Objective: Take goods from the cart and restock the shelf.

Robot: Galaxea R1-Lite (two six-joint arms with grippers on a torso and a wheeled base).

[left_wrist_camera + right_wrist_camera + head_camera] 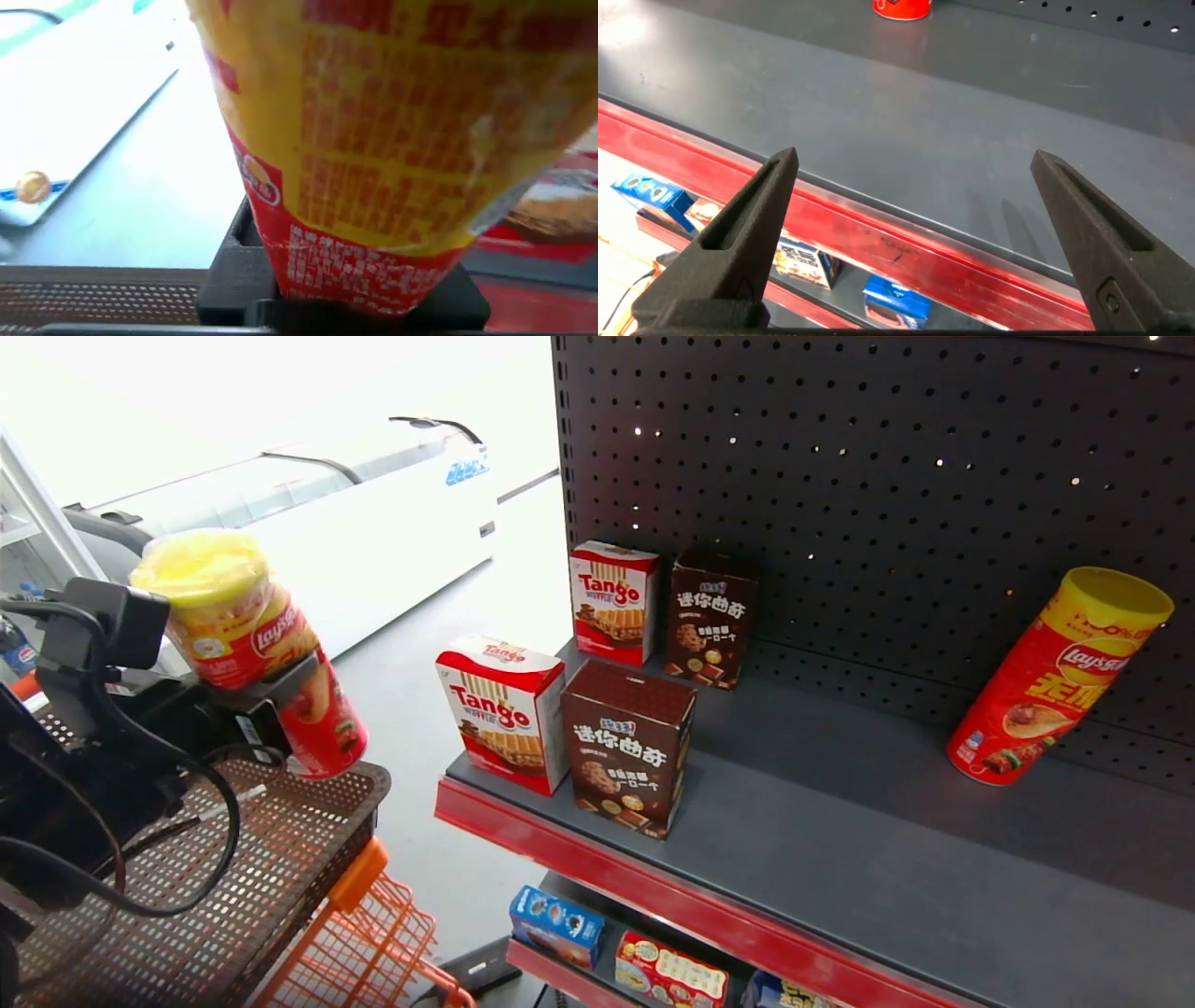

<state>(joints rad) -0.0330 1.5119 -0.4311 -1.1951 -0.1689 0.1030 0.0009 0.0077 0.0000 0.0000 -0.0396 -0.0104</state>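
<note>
My left gripper is shut on a red and yellow chip can with a yellow lid, held tilted above the brown perforated cart top. Close up in the left wrist view, that chip can rises from the black fingers. A second chip can leans against the pegboard at the right of the dark shelf. My right gripper hangs open just in front of the shelf's red front edge, nothing between its fingers; the second can's base shows far back.
Two red wafer boxes and two brown cookie boxes stand at the shelf's left end. The orange cart frame sits below my left arm. Packages lie on the lower shelf. A white freezer stands behind.
</note>
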